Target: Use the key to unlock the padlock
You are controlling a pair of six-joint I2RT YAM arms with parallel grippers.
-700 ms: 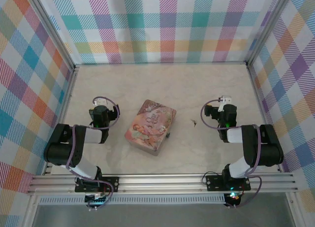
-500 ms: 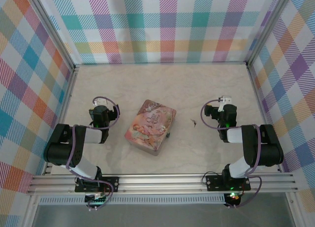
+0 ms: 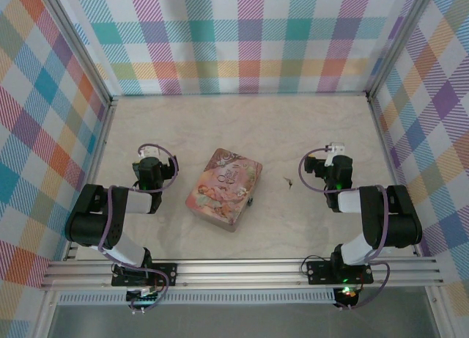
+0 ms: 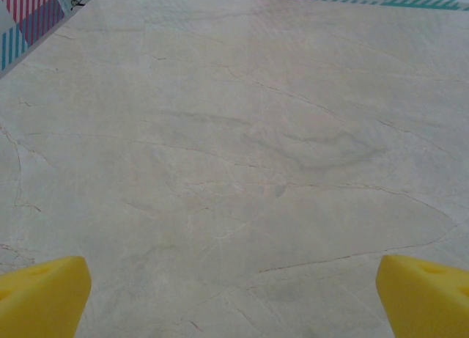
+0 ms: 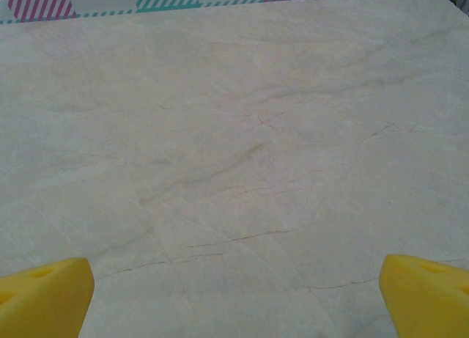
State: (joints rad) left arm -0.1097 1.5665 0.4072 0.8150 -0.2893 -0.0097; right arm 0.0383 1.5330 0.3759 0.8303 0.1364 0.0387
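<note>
Your site: lab robot cell. Plaid panels (image 3: pixel 249 37) wall a marble-look table (image 3: pixel 242 125); an aluminium rail (image 3: pixel 242 270) carries the left arm (image 3: pixel 99 221) and right arm (image 3: pixel 388 221).

Left arm (image 3: pixel 102 221): folded at about 8 o'clock in the overhead view, elbow drawn back, wrist aimed toward 12 o'clock.
Right arm (image 3: pixel 385 217): folded at about 4 o'clock, mirroring its partner, wrist toward 12 o'clock.
Left gripper (image 4: pixel 234 298): jaws spread wide, yellow fingertips (image 4: pixel 40 294) at 7 and 5 o'clock of its wrist view, holding nothing.
Right gripper (image 5: pixel 234 294): likewise spread wide, empty.
</note>
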